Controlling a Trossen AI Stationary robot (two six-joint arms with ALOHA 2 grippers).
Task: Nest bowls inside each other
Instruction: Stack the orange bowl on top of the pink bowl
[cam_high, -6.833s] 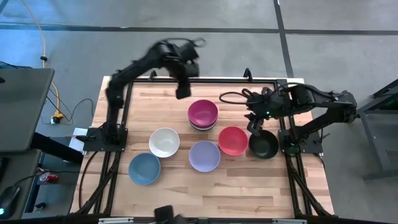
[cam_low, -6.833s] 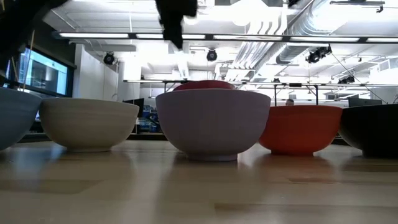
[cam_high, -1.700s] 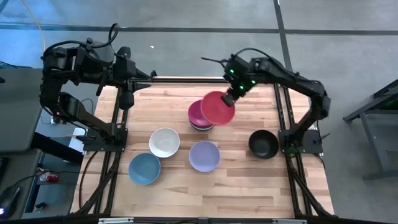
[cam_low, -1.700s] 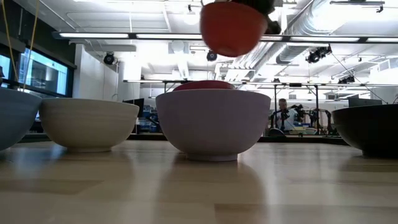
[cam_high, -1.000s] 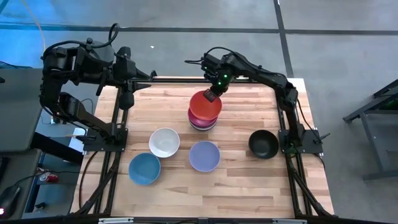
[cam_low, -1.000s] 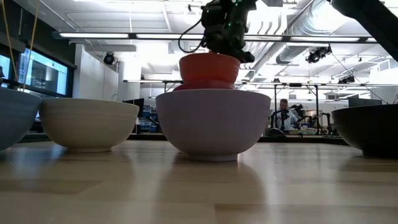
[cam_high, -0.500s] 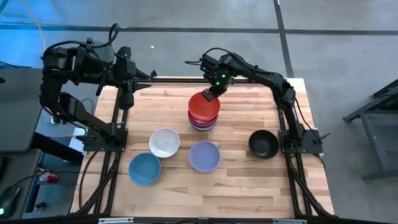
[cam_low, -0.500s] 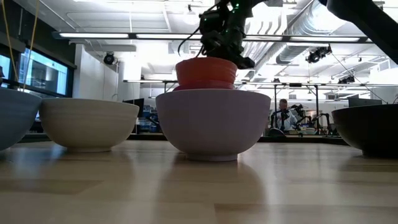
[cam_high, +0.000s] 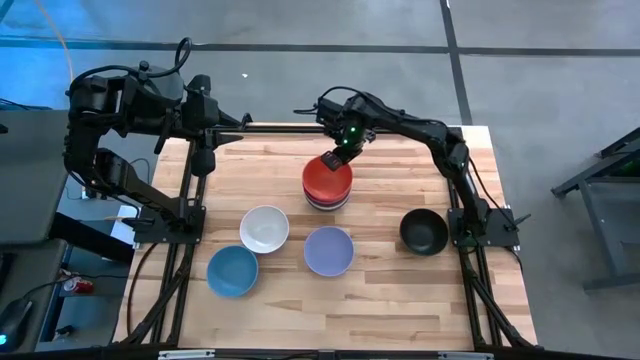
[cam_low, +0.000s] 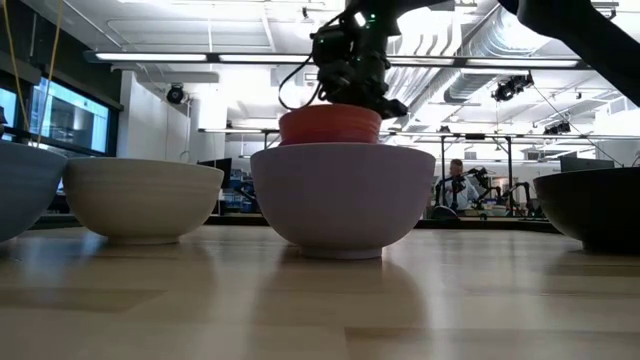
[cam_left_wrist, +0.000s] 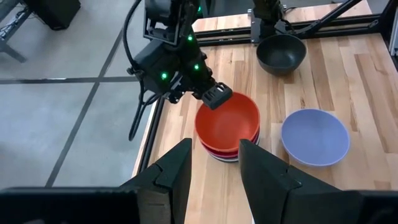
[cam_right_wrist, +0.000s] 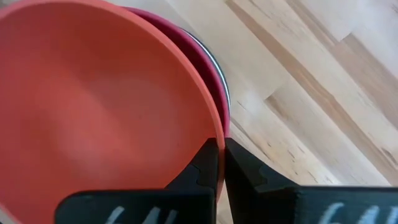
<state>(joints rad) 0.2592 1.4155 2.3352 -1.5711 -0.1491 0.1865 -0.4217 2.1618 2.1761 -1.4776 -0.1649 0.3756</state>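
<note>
The smooth red bowl (cam_high: 327, 178) sits atop the stack at the table's far middle, its rim pinched by the right gripper (cam_high: 331, 159), while the left gripper (cam_left_wrist: 214, 163) waits spread.

The bowl stack (cam_high: 327, 183) stands mid-desk with the right gripper (cam_high: 332, 160) at its far rim, blocking approach from that side. In front, the white bowl (cam_high: 264, 229), lavender bowl (cam_high: 329, 250) and blue bowl (cam_high: 232, 271) crowd together; bare desk (cam_high: 250, 175) lies left of the stack and between it and the black bowl (cam_high: 424, 232).
</note>
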